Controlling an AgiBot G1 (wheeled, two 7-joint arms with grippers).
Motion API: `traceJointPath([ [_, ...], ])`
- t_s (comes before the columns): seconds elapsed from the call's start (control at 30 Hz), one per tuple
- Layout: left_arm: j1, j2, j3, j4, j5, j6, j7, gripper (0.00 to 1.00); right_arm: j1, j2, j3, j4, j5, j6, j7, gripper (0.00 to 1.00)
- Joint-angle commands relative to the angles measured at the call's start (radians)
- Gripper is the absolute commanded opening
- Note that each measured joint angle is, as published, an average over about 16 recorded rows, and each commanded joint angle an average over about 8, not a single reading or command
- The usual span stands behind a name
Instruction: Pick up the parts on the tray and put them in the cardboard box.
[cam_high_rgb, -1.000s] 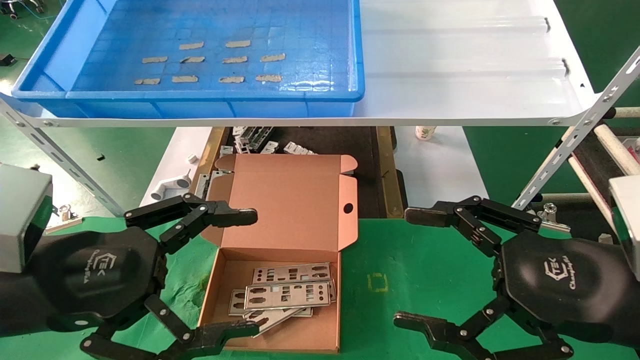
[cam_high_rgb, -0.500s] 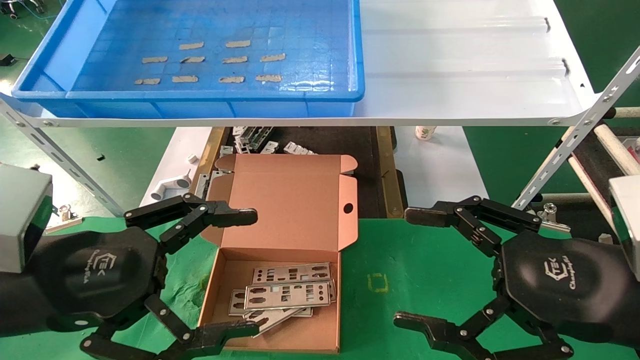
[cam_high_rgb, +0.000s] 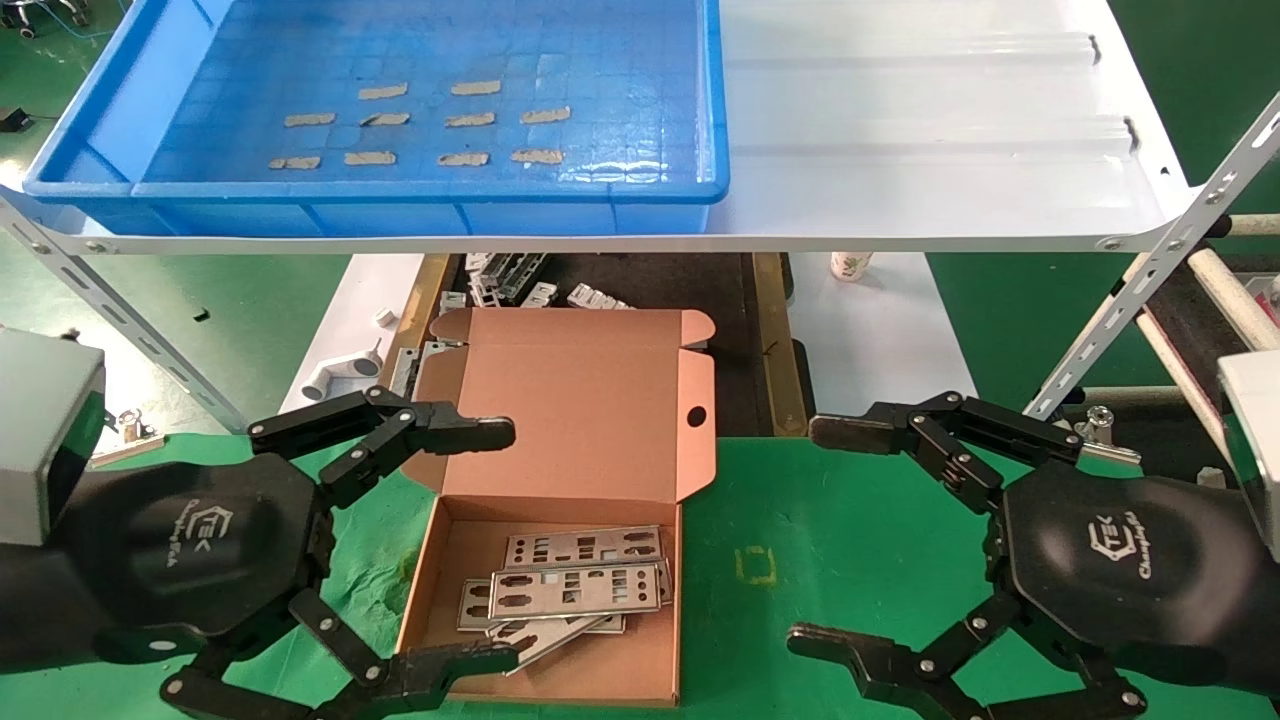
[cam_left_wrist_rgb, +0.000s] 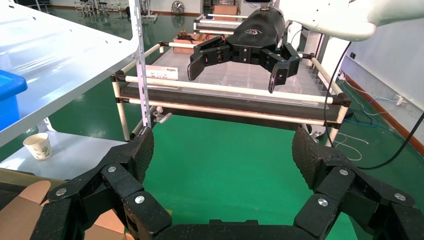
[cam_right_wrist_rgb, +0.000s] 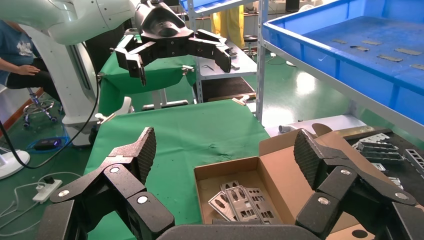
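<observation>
The tray (cam_high_rgb: 400, 205) sits at eleven o'clock on the white shelf (cam_high_rgb: 900, 130), its gridded floor bearing only tan tape strips (cam_high_rgb: 415, 125); no plate remains in it, so the job looks finished or nearly so; the parts (cam_high_rgb: 570, 592) lie stacked at slight angles inside the cardboard box (cam_high_rgb: 560, 400), which rests at six o'clock on the green surface (cam_high_rgb: 830, 540) with its lid flap standing open toward twelve; the left claw (cam_high_rgb: 450, 545) hovers at eight o'clock, spread wide and empty, one finger over the box's near corner and the other by the flap's left edge; the right claw (cam_high_rgb: 830, 540) hangs at four o'clock, equally wide open and holding nothing, well apart from the box; judging by their look, the plates are thin, light and stiff yet easily bent, with slick faces and sharp punched edges; they lie flat, so a pinch across the short width at one free end, or along an overhanging long edge, should hold best; overlapping sheets may slide or lift together.
</observation>
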Motion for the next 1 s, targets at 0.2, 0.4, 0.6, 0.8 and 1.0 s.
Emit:
traceJointPath([
  [0.2, 0.0, 0.0, 0.0, 0.0, 0.0, 0.0, 0.0, 1.0, 0.0, 0.0, 0.0, 0.0, 0.0, 0.0, 0.0, 1.0],
  [0.4, 0.0, 0.0, 0.0, 0.0, 0.0, 0.0, 0.0, 1.0, 0.0, 0.0, 0.0, 0.0, 0.0, 0.0, 0.0, 1.0],
  [0.6, 0.0, 0.0, 0.0, 0.0, 0.0, 0.0, 0.0, 1.0, 0.0, 0.0, 0.0, 0.0, 0.0, 0.0, 0.0, 1.0],
  [0.8, 0.0, 0.0, 0.0, 0.0, 0.0, 0.0, 0.0, 1.0, 0.0, 0.0, 0.0, 0.0, 0.0, 0.0, 0.0, 1.0],
  [1.0, 0.0, 0.0, 0.0, 0.0, 0.0, 0.0, 0.0, 1.0, 0.0, 0.0, 0.0, 0.0, 0.0, 0.0, 0.0, 1.0],
])
